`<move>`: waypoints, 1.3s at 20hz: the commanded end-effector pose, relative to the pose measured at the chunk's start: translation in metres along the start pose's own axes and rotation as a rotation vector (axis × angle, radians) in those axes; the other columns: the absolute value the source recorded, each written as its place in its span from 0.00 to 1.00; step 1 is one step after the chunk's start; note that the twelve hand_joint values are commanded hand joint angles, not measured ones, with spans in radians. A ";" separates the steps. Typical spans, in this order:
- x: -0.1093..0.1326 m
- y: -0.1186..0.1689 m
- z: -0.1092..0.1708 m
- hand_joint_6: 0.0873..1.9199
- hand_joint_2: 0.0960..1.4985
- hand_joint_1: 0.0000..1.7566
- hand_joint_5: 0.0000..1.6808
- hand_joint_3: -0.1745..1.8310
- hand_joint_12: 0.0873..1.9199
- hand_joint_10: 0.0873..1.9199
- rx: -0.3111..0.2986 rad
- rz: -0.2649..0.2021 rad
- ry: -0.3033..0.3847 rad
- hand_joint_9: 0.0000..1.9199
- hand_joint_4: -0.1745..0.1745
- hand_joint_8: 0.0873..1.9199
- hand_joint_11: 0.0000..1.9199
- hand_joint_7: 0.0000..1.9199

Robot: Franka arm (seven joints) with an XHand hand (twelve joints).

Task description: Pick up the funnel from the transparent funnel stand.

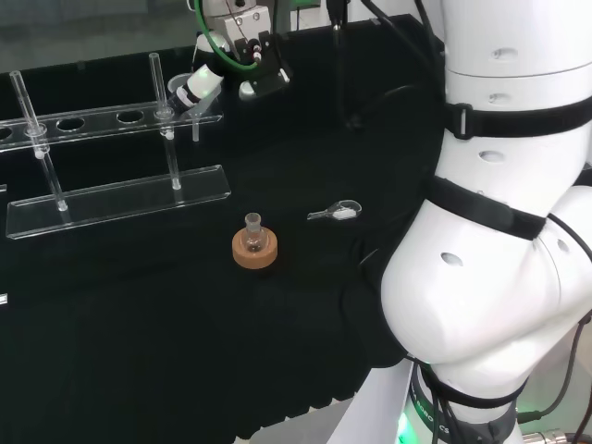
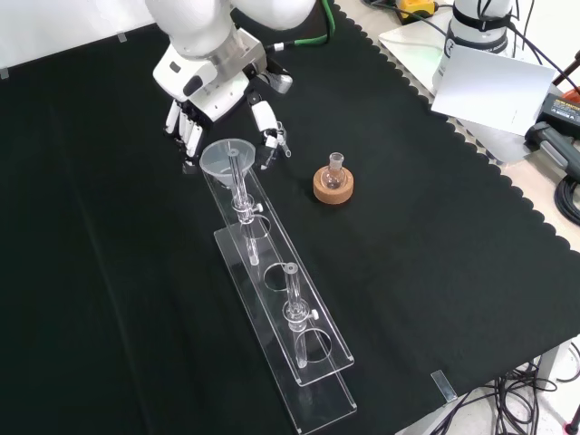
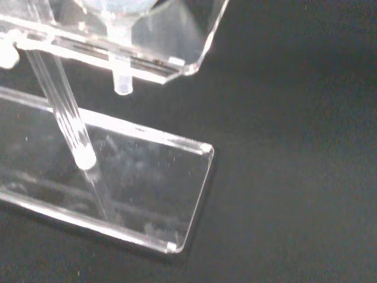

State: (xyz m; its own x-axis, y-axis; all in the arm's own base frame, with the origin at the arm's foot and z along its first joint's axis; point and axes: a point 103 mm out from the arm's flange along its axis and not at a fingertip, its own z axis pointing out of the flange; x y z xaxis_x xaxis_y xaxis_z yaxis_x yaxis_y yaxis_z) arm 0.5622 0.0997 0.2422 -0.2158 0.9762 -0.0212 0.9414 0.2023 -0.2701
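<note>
Hand (image 2: 222, 113) at stand (image 2: 313, 358) end, fingers (image 2: 186, 127) and thumb spread either side of funnel (image 2: 227, 157), apparently not closed on it. Funnel seated in end hole, stem through plate. Flask on cork ring (image 2: 333, 186) nearby. Reach done; grasp and lift remain.

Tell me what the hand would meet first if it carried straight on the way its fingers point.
Most likely the funnel seated at the end of the transparent funnel stand: the hand, fingers spread, sits just behind its bowl in the front view. Depth is unclear.
</note>
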 end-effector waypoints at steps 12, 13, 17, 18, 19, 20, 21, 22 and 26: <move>-0.001 -0.014 -0.034 0.31 0.24 0.64 0.48 0.46 0.42 0.04 -0.097 -0.006 -0.027 0.69 0.32 0.24 0.60 0.60; -0.001 -0.015 -0.036 0.31 0.24 0.64 0.48 0.46 0.42 0.03 -0.099 -0.006 -0.032 0.69 0.32 0.24 0.60 0.60; -0.002 -0.028 -0.055 0.32 0.23 0.64 0.48 0.46 0.40 0.03 -0.111 -0.002 -0.069 0.71 0.30 0.24 0.63 0.60; -0.001 -0.030 -0.058 0.32 0.23 0.64 0.48 0.46 0.39 0.02 -0.110 0.002 -0.076 0.71 0.30 0.24 0.63 0.60; 0.000 -0.032 -0.061 0.32 0.23 0.64 0.48 0.46 0.39 0.02 -0.111 0.005 -0.083 0.71 0.30 0.24 0.63 0.60; 0.000 -0.034 -0.064 0.32 0.23 0.64 0.48 0.46 0.39 0.02 -0.113 0.005 -0.092 0.71 0.29 0.24 0.64 0.60; -0.001 -0.035 -0.065 0.32 0.23 0.64 0.48 0.46 0.39 0.02 -0.114 0.004 -0.096 0.71 0.29 0.24 0.64 0.60; -0.002 -0.037 -0.067 0.32 0.23 0.64 0.49 0.46 0.39 0.01 -0.118 0.004 -0.100 0.71 0.29 0.24 0.64 0.60; -0.004 -0.049 -0.073 0.32 0.23 0.64 0.49 0.47 0.39 0.01 -0.138 0.012 -0.103 0.72 0.28 0.24 0.65 0.60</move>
State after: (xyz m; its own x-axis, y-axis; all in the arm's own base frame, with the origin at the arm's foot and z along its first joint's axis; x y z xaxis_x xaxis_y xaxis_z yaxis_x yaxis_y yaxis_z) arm 0.5438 0.0945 0.3189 -0.2281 0.9670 -0.1137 0.9665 0.2108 -0.1466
